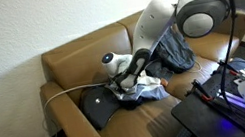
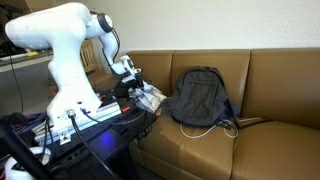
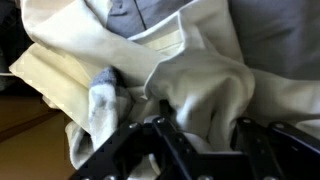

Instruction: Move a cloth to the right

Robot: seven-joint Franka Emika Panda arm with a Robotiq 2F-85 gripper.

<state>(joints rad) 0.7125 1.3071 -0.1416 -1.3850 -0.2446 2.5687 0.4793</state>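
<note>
A pile of white and grey cloth point(image 1: 145, 91) lies on the seat of a brown leather couch point(image 1: 78, 58); it also shows in an exterior view point(image 2: 151, 99). My gripper point(image 1: 126, 82) is down on the pile, also seen in an exterior view point(image 2: 137, 88). In the wrist view the cloth point(image 3: 200, 85) fills the picture. A bunched white fold sits between the two black fingers of the gripper point(image 3: 205, 132), which are closing on it from both sides.
A grey backpack point(image 1: 174, 53) leans against the couch back next to the pile, also in an exterior view point(image 2: 198, 97). A black flat item point(image 1: 99, 106) lies on the seat on the pile's other side. A white cable point(image 1: 66, 92) crosses the armrest. Equipment with cables point(image 1: 232, 100) stands by the couch.
</note>
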